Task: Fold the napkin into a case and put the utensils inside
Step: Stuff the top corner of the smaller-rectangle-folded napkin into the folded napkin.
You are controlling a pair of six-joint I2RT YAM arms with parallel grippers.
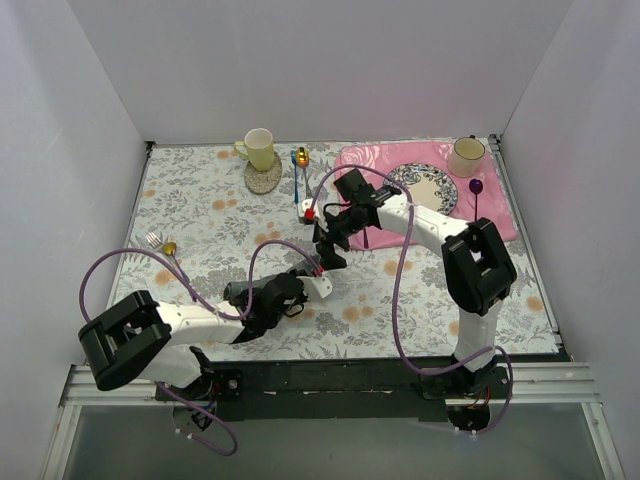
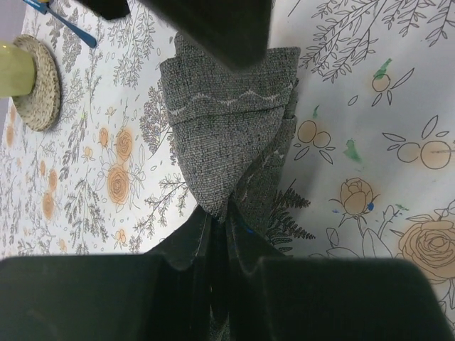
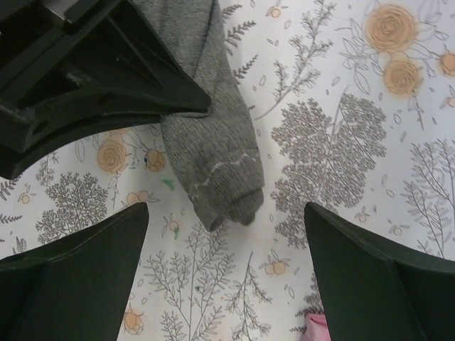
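Observation:
The napkin, a dark grey cloth with a pale stitched line, hangs bunched and folded over the floral tablecloth. My left gripper is shut on its middle. In the top view that gripper sits near the table's middle front, and the cloth is mostly hidden under both grippers. My right gripper is open, its fingers either side of the napkin's free rounded end without touching it. A small silver fork and a gold-bowled spoon lie together at the left edge of the table.
A yellow cup on a round coaster and a blue-handled spoon lie at the back. The pink placemat at the back right carries a plate, a cup and a purple spoon.

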